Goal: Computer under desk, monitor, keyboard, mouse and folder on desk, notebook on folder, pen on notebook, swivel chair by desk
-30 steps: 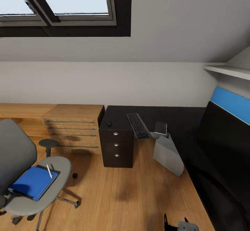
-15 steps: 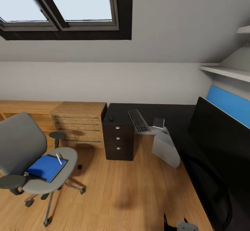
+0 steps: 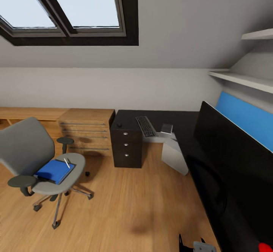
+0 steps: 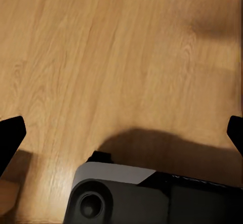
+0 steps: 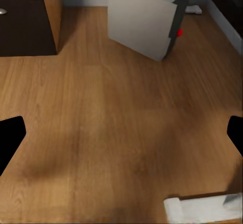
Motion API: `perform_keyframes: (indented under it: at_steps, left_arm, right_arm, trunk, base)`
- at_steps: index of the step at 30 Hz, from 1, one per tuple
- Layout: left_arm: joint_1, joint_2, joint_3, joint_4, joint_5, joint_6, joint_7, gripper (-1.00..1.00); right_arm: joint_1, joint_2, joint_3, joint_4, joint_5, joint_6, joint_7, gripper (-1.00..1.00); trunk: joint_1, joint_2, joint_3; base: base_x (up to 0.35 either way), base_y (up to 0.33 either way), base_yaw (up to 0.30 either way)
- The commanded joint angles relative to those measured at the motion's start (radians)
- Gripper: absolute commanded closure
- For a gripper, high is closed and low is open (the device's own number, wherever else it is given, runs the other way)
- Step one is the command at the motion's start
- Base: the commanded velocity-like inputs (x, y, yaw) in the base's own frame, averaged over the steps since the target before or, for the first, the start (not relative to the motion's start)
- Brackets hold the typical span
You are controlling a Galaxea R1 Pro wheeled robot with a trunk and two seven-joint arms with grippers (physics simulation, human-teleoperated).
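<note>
Folder (image 3: 55, 171) with pen (image 3: 67, 163) sits on swivel chair (image 3: 36, 157); keyboard (image 3: 146, 126) on desk (image 3: 182, 125); your both grippers spread wide, empty.

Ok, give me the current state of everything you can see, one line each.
Grey padded swivel chair: upright on the floor, away from the desk.
Bright blue flat folder: lying on the chair seat.
Thin whitish pen: resting on the folder.
Slim black keyboard: flat on the black desk.
Large black monitor: upright.
Light grey computer tower: upright.
</note>
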Motion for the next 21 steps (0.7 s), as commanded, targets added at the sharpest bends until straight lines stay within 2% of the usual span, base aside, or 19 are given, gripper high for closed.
perform_keyframes:
  at_steps: [1, 16, 21]
  left_arm:
    - [-0.001, 0.0, -0.009, 0.0, 0.009, -0.004, 0.007, -1.0]
    - [-0.001, -0.003, -0.013, 0.01, 0.008, -0.004, 0.007, -1.0]
    - [-0.001, -0.006, -0.028, 0.014, 0.009, -0.004, 0.007, -1.0]
  right_arm:
    - [-0.001, 0.0, 0.001, 0.002, -0.001, -0.004, -0.002, -1.0]
    - [-0.001, 0.0, 0.002, 0.002, -0.001, -0.004, -0.001, -1.0]
    - [-0.001, 0.0, 0.002, 0.002, -0.001, -0.004, -0.002, -1.0]
  trunk:
    - [-0.004, 0.006, 0.001]
    - [-0.061, 0.11, 0.048]
    - [-0.061, 0.11, 0.048]
  base:
    - [-0.31, -0.21, 0.0]
    - [-0.285, -0.237, 0.0]
    - [-0.28, -0.242, 0.0]
